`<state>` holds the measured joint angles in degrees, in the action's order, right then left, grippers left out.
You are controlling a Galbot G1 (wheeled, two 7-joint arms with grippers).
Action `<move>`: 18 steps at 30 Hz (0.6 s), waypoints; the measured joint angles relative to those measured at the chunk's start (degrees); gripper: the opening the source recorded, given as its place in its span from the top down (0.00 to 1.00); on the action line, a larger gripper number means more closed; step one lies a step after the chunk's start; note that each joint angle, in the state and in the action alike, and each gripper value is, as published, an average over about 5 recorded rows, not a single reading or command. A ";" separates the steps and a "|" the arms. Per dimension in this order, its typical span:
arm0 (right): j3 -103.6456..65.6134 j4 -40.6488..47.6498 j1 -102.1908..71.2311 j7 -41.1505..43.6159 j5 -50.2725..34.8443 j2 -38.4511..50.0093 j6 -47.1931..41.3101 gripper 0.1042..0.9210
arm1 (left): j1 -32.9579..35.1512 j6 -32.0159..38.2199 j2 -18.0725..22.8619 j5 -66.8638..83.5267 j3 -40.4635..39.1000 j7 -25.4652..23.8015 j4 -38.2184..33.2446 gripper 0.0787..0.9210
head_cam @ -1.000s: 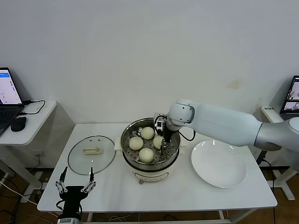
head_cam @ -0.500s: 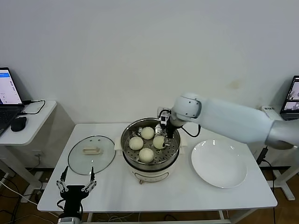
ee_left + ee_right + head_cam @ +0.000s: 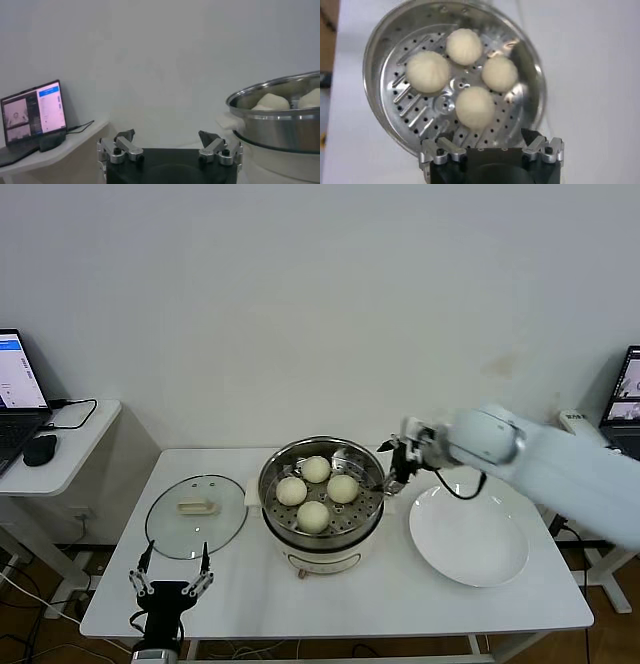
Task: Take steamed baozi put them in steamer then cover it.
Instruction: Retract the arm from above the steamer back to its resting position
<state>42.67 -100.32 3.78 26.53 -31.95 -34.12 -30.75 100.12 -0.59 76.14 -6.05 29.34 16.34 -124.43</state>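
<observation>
The steamer (image 3: 266, 482) stands mid-table, a shiny steel pot with several cream-white baozi (image 3: 313, 515) lying on its perforated tray. My right gripper (image 3: 398, 462) hovers open and empty just past the pot's right rim. Its wrist view looks down on the steamer (image 3: 420, 112) and the baozi (image 3: 475, 107), with the right gripper (image 3: 486, 136) spread wide above the tray's edge. The cover (image 3: 196, 516), a clear glass lid with a cream bar handle, lies flat left of the pot. My left gripper (image 3: 175, 552) stands open at the table's front left, below the cover. Its wrist view shows the left gripper (image 3: 166, 135) beside the steamer (image 3: 280, 127).
A flat white plate (image 3: 468, 534) lies right of the steamer. A side table (image 3: 70, 449) with a laptop (image 3: 32, 111) and a mouse (image 3: 40, 448) stands at the far left. Another laptop (image 3: 626, 389) is at the far right.
My right gripper opened, left a baozi on the tray, and drew up and to the right out of the steamer. The left gripper has barely shifted.
</observation>
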 measured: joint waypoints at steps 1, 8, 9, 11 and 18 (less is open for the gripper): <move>-3.51 -0.97 -3.55 -1.55 0.30 0.71 1.30 0.12 | -0.04 0.04 0.04 -0.11 -0.09 0.01 0.14 0.12; -30.15 -4.48 -30.17 -8.80 6.42 -1.90 12.91 0.12 | -0.33 0.51 0.47 -0.59 -0.69 0.17 1.11 0.12; -34.00 -4.63 -34.02 -9.30 7.55 -3.31 14.89 0.12 | -0.36 0.63 0.52 -0.66 -0.83 0.24 1.30 0.12; -41.61 -4.77 -41.62 -9.86 9.61 -6.60 18.81 0.12 | -0.52 0.86 0.58 -0.76 -1.12 0.42 1.71 0.12; -67.25 -5.20 -65.86 -9.46 14.99 -20.53 29.94 0.12 | -1.73 1.22 0.50 -1.72 -1.75 0.91 3.76 0.12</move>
<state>-24.58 -105.51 -62.08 17.08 -16.96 -54.65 -0.80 98.39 0.63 76.64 -7.77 27.59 17.25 -120.67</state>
